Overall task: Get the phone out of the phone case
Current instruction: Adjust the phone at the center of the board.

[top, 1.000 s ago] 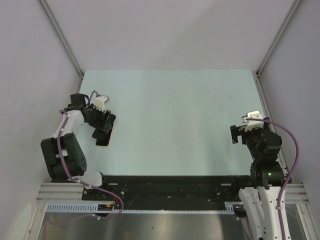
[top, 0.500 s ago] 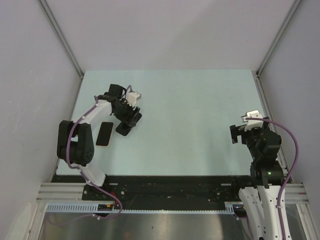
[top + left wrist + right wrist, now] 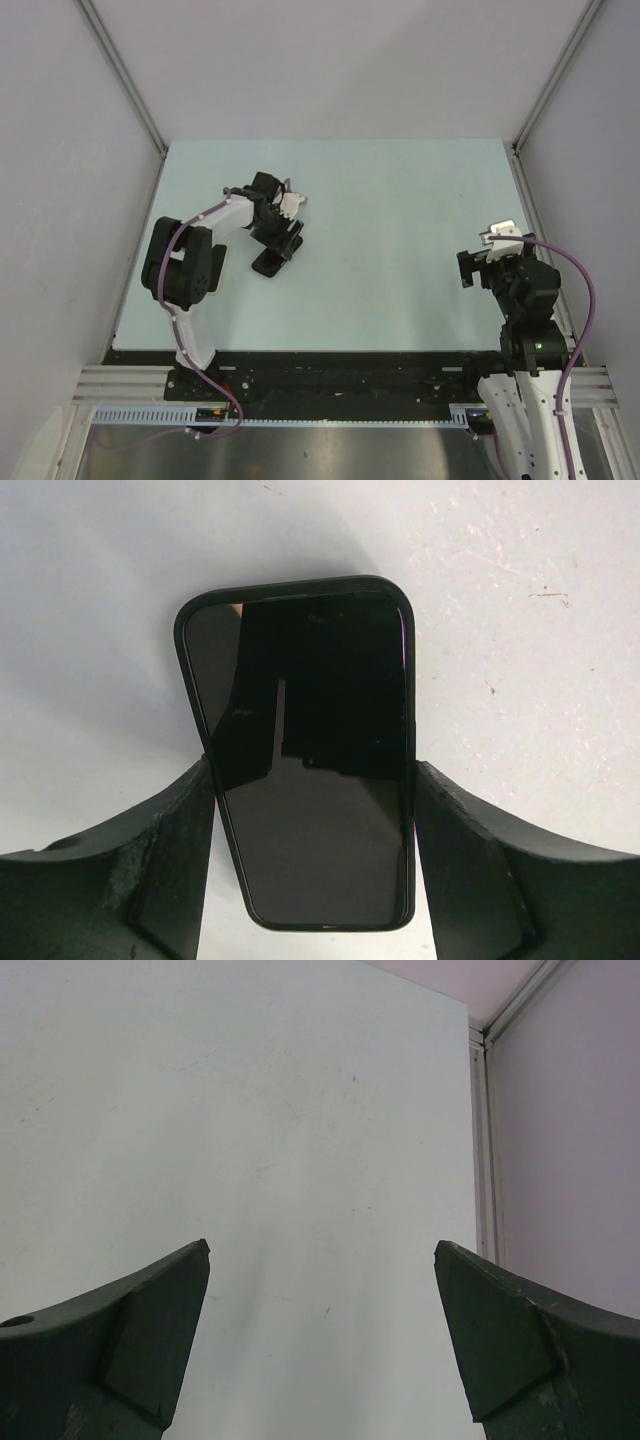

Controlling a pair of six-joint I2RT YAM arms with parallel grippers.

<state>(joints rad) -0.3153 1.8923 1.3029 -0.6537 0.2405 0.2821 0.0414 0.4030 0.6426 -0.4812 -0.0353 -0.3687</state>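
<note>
Black phone (image 3: 310, 730) in outstretched left gripper (image 3: 312, 780)

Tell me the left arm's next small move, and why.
Probably lower the phone flat onto the table: the left gripper pinches its long edges, a dark rim rings the glass, and the right gripper, open and far off, cannot help yet.

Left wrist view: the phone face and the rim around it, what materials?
Phone face: probably glass, glossy black, with sharp mirror-like reflections across it. Rim: looks like matte black rubber or soft plastic, the phone's own edge. It has a dull sheen and rounded corners, but I can't tell which material.
</note>
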